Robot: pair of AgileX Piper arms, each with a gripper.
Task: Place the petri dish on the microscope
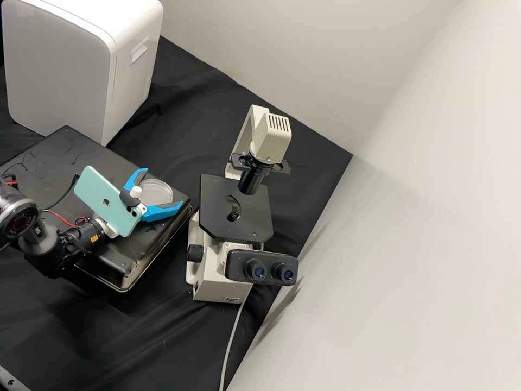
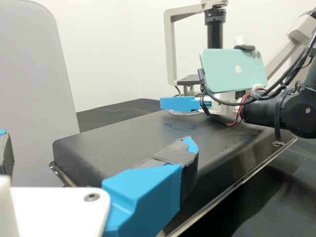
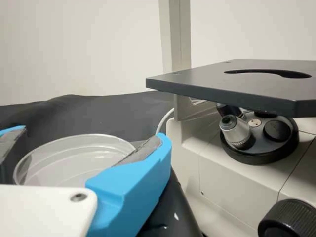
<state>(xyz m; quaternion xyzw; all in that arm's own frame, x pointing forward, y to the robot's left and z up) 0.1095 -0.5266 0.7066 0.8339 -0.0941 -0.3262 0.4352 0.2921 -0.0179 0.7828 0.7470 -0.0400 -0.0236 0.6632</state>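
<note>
Black cloth covers the surface [image 1: 179,125]. On it a black block [image 1: 65,163] sits beside the microscope [image 1: 217,271], with a white box [image 1: 76,60] behind the block.

The dish [image 1: 154,191] is clear and round. It lies flat on top of the block, at the corner nearest the microscope, and is apart from the stage [image 1: 236,209].

The right arm [image 1: 49,244] comes in low over the block and carries a teal phone [image 1: 103,201] on its wrist. Its jaws are spread wide with the dish between them, one blue finger [image 1: 163,210] on each side. In the right wrist view the dish [image 3: 69,160] fills the gap, and one finger [image 3: 133,173] lies close against its rim. I cannot tell whether the pads press on it. In that view the stage [image 3: 232,86] stands higher than the dish and just beyond it, with the lenses [image 3: 237,131] below.

In the left wrist view the left jaws are low at the end of the block [image 2: 123,143] away from the dish. They are spread wide and hold nothing, and one finger [image 2: 148,197] shows large. Across the block the same view shows the right arm's phone [image 2: 232,69].
</note>
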